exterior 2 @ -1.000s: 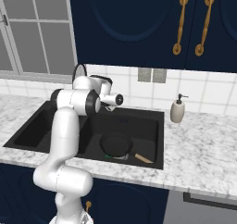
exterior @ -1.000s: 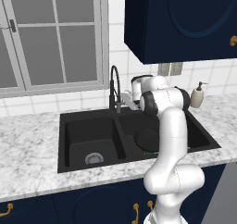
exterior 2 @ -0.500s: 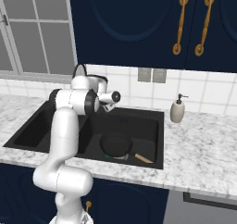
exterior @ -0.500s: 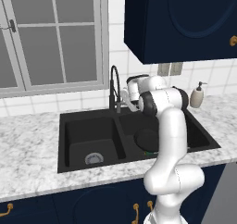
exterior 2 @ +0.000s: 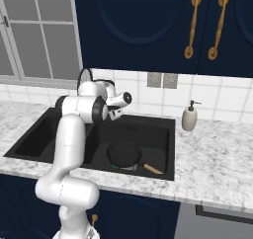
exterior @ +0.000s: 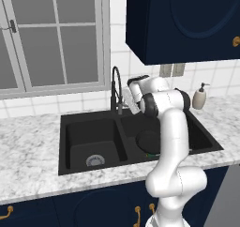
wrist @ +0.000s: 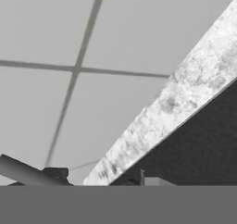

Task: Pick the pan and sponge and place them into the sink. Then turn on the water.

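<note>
Pan point(exterior 2: 124, 154) already lies in right basin of sink point(exterior: 93, 127). Pincer point(exterior: 127, 102) at faucet point(exterior: 114, 87), finger spread unclear. No water visible.

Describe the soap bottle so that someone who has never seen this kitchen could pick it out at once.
Start at the black double sink set in the marble counter. Look just past the sink's right edge, near the tiled wall, below the wall outlets. The soap bottle stands there upright: a small, rounded, cream bottle with a dark pump on top, the one free-standing item on that stretch of counter.
</note>
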